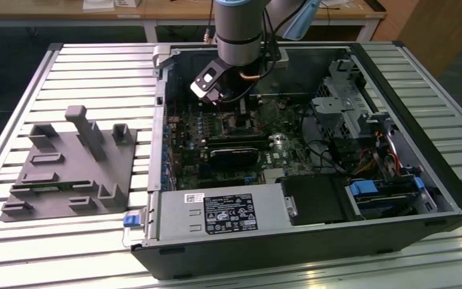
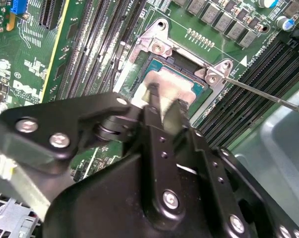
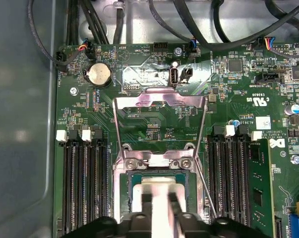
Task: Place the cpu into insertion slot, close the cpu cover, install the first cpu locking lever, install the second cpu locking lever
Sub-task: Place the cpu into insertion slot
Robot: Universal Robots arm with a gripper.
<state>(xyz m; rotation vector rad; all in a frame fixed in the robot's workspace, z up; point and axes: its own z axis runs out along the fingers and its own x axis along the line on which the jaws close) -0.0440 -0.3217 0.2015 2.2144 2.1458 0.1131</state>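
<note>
My gripper [image 1: 229,107] reaches down into the open computer case, over the motherboard. In both wrist views its two black fingers [image 3: 146,204] stand close together on the cpu [image 3: 161,186], a silvery square chip, and are still closing on it. The cpu [image 2: 147,82] lies in or just above the insertion slot [image 3: 135,184], the silver-rimmed socket [image 2: 181,62]. The cpu cover [image 3: 159,101], a thin silver frame with a square window, is swung open and lies back on the board beyond the slot. A thin wire locking lever [image 3: 207,191] stands free beside the socket [image 2: 268,94].
Black memory slots [image 3: 85,188] flank the socket on both sides. Cables [image 3: 94,20] run along the case wall behind the board. In the exterior view a power supply [image 1: 227,214] and drive bays [image 1: 375,192] fill the case's near side, and a grey fixture block [image 1: 74,165] sits on the slatted table at that view's left.
</note>
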